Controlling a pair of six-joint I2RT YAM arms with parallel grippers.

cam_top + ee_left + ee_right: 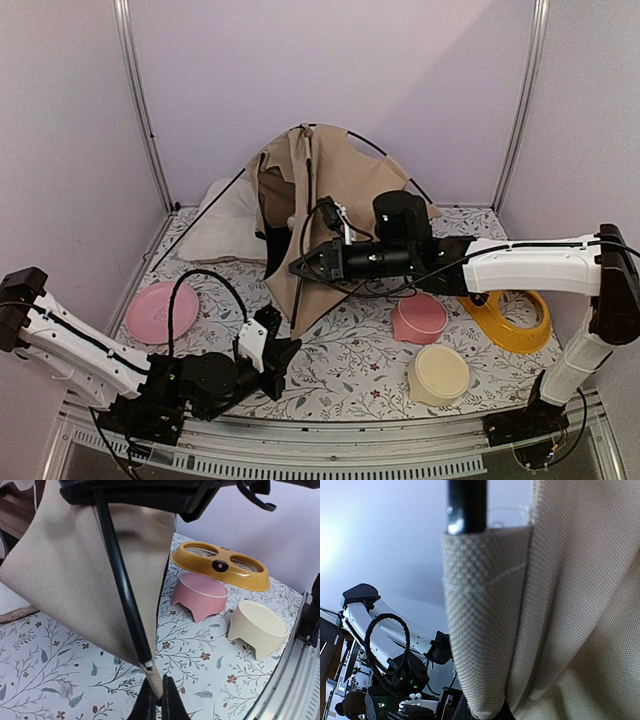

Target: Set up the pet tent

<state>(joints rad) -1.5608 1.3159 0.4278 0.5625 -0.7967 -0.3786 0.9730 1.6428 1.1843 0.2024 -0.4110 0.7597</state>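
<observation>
The pet tent (pixel 335 185) is seen partly raised at the back of the table (pixel 340 390), beyond both sets of jaws. Its top is lifted on curved black poles, but the tan cloth hangs loose and creased, and no clean doorway can be made out.

The front corner of the cloth is drawn down to a point directly above the left gripper (pixel 158 706). Its jaws are pressed together on that narrow tip. Just above them, the front pole (pixel 122 590) is seen ending in a pale cap, right at the corner.

The right gripper (pixel 298 268) is placed higher on the same front edge, above and beyond the left jaws. In its wrist view, a woven sleeve (pixel 480 620) fills the space straight ahead of the jaws, with the pole entering it from above. The fingers themselves are almost wholly hidden by cloth, but they are clamped, not spread.

The task is judged to be about midway. The frame is up and this pole is threaded, but the corner is not yet seated and the cloth not yet pulled taut. The tent has also to be stood squarely.

A pink bowl (pixel 199 596), a cream bowl (pixel 257 627) and a yellow feeder (pixel 222 570) lie to the right of the left jaws, well apart from them.
</observation>
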